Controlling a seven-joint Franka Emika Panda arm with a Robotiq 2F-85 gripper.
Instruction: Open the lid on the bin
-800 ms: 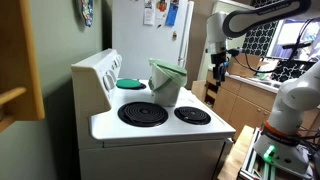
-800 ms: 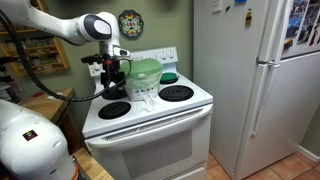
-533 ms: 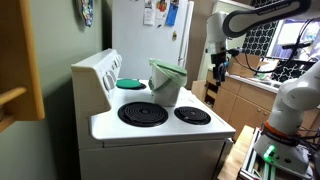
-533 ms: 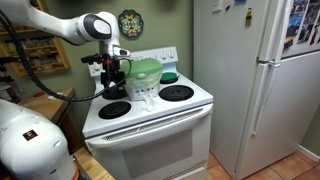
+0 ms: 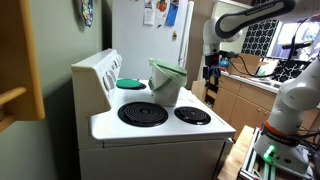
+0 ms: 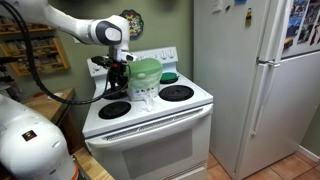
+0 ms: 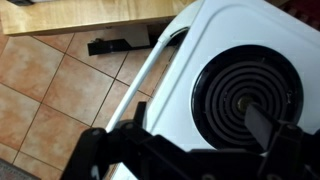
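The bin (image 5: 168, 90) stands on the white stove between the burners; it also shows in an exterior view (image 6: 146, 88). It is pale grey-white with a light-green rim. The light-green lid (image 5: 165, 69) lies over its top, slightly tilted, and is also seen in an exterior view (image 6: 146, 68). My gripper (image 5: 211, 74) hangs over the stove, apart from the bin, and stands just next to it in an exterior view (image 6: 117, 80). In the wrist view the gripper (image 7: 190, 150) has its dark fingers spread wide over a coil burner (image 7: 245, 95). The bin is out of the wrist view.
A teal dish (image 5: 131, 84) sits on a back burner behind the bin. The front burners (image 5: 143, 113) are bare. A white fridge (image 6: 260, 80) stands beside the stove. A wooden counter (image 5: 240, 95) and tiled floor (image 7: 40, 90) lie by the arm.
The arm has shifted sideways toward the bin, and the gripper is a little closer to it. The bin and lid have not moved.
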